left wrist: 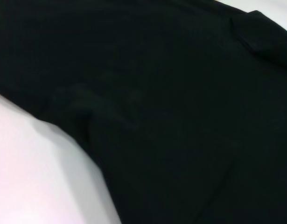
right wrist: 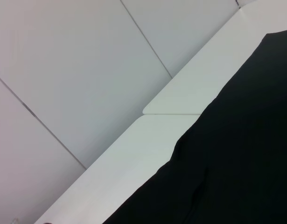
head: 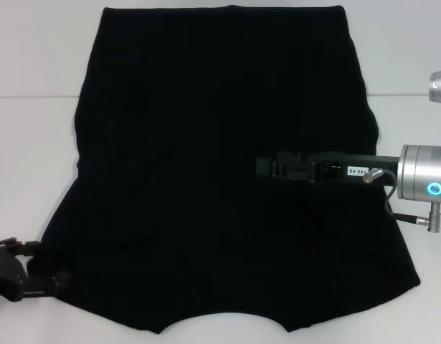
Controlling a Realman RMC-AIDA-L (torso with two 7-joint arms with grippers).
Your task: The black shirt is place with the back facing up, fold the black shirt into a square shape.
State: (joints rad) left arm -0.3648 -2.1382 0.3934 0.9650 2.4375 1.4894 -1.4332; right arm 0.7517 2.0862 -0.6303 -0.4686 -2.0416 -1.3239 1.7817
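Two arms flank the large plain black soft-fabric shirt (head: 220, 172), spread flat on the white bench (head: 34, 57) (ready for folding). Right gripper (head: 267, 167) hovers mid-shirt, left gripper (head: 51, 281) by the near-left sleeve; the left gripper's jaws are open, but I cannot tell the right jaws' state.

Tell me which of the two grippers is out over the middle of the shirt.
The right gripper: it reaches in from the right across the black shirt. The left gripper sits at the shirt's near-left edge.
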